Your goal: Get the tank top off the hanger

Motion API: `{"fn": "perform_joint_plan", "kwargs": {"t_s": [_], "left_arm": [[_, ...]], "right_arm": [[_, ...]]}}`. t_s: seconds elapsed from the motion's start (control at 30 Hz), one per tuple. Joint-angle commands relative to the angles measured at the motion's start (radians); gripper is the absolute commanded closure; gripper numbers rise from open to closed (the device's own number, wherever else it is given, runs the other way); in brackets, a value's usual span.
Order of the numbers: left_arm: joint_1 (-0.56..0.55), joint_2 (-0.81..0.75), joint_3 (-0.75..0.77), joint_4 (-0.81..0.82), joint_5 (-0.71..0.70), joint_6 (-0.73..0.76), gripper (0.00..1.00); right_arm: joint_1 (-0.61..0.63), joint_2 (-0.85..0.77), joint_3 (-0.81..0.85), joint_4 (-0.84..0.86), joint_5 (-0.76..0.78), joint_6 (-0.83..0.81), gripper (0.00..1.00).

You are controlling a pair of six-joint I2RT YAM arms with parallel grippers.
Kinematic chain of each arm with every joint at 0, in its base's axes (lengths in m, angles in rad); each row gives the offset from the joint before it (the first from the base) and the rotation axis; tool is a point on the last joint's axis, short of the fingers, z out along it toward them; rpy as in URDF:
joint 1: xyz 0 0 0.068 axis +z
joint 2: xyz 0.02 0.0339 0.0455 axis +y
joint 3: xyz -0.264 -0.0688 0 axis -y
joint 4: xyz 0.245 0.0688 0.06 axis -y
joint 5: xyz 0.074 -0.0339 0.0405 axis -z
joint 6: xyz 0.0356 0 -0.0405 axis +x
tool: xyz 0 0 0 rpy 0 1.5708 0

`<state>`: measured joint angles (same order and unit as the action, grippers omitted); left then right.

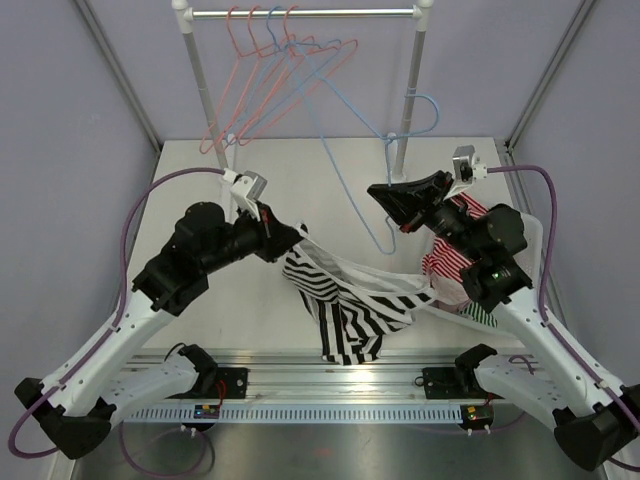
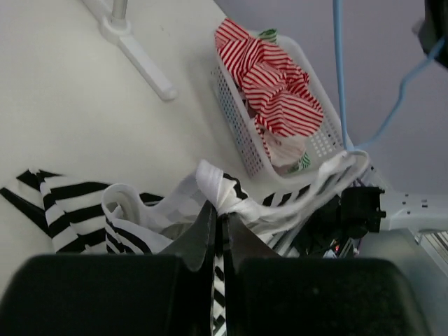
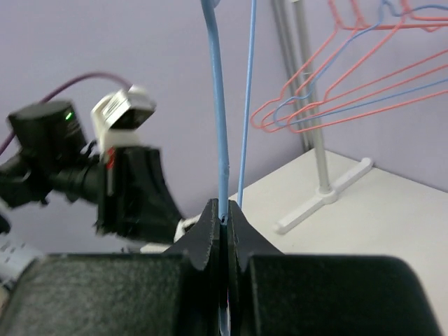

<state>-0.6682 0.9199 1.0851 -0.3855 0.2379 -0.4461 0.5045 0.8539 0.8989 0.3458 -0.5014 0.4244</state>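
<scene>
Above the table (image 1: 320,210), left fingers (image 2: 203,234) pinch tank top (image 2: 70,203); right fingers (image 3: 208,234) clamp hanger (image 3: 215,105).

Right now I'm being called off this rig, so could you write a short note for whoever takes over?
Left pincer: shut on a strap of the striped tank top.
Right pincer: shut on the wire of the blue hanger, holding it up above the table.
Tank top: stretched between the two arms, its body drooping at the near edge. The far strap is off the hanger's end.
Done: both grips are taken and the top is pulled fully off.
Left: slip that last strap free, then set the top down. The basket of red striped clothes sits by the right arm.
</scene>
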Motion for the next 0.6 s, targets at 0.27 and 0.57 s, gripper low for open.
{"fn": "perform_joint_plan", "kwargs": {"t_s": [0.27, 0.57], "left_arm": [[-0.002, -0.078, -0.083, -0.194, -0.377, -0.003, 0.93], [-0.002, -0.089, 0.044, -0.317, -0.402, 0.035, 0.32]], "right_arm": [[0.005, 0.161, 0.356, -0.601, 0.618, -0.072, 1.0], [0.005, 0.565, 0.921, -1.006, 0.79, -0.159, 1.0]]}}
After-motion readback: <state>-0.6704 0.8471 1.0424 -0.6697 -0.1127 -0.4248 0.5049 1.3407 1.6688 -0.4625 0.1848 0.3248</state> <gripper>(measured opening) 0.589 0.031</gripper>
